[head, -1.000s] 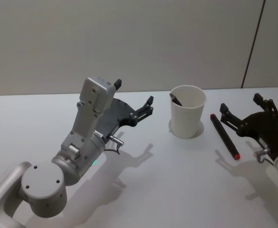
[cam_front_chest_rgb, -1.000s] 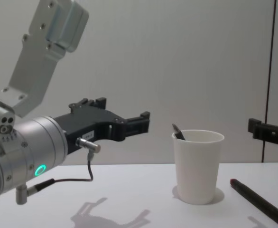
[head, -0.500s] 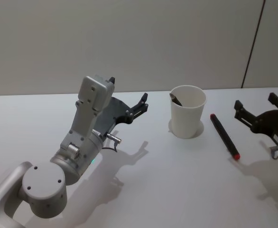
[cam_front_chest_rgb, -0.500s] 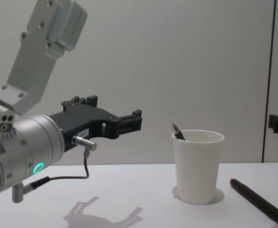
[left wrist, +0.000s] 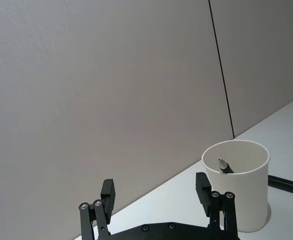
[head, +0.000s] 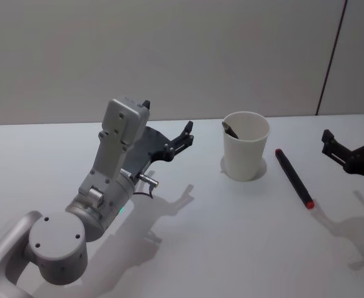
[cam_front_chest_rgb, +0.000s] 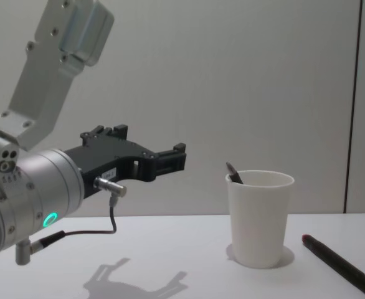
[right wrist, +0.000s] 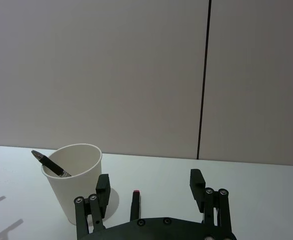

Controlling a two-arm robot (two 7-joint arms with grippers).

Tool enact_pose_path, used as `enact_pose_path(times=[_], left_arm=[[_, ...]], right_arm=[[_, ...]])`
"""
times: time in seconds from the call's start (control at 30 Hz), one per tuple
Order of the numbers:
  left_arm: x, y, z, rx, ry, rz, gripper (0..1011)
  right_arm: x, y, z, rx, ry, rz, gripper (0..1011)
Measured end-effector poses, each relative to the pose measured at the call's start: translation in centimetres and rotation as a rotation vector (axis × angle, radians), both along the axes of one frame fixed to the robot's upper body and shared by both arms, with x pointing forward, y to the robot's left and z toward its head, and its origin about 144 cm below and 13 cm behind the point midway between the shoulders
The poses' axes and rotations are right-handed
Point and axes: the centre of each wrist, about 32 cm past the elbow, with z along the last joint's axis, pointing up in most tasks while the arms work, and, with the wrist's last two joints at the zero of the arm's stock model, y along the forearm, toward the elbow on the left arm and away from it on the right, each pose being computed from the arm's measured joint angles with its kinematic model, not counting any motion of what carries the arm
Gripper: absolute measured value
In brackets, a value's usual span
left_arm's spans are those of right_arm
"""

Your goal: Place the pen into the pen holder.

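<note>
Both raised — left gripper (head: pixel 167 117), right gripper (head: pixel 350 132).

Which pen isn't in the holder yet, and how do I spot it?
Find the white cup in the middle of the table. Just to its right lies a black pen with a red end, flat on the table. The other pen leans inside the cup.
</note>
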Motion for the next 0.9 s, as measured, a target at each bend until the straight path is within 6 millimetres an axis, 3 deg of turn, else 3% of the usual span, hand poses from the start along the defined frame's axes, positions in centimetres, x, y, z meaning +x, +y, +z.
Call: enact_pose_path(times=[0.37, 0.9], left_arm=[[0.0, 0.0, 0.0, 0.0, 0.0, 0.0, 1001], [0.0, 0.0, 0.0, 0.0, 0.0, 0.0, 1001]], right_arm=[[-0.3, 0.2, 1.2, -0.025, 0.037, -0.027, 1002], [1.2, 1.1, 2.0, -0.007, 0.171, -0.04, 1002]])
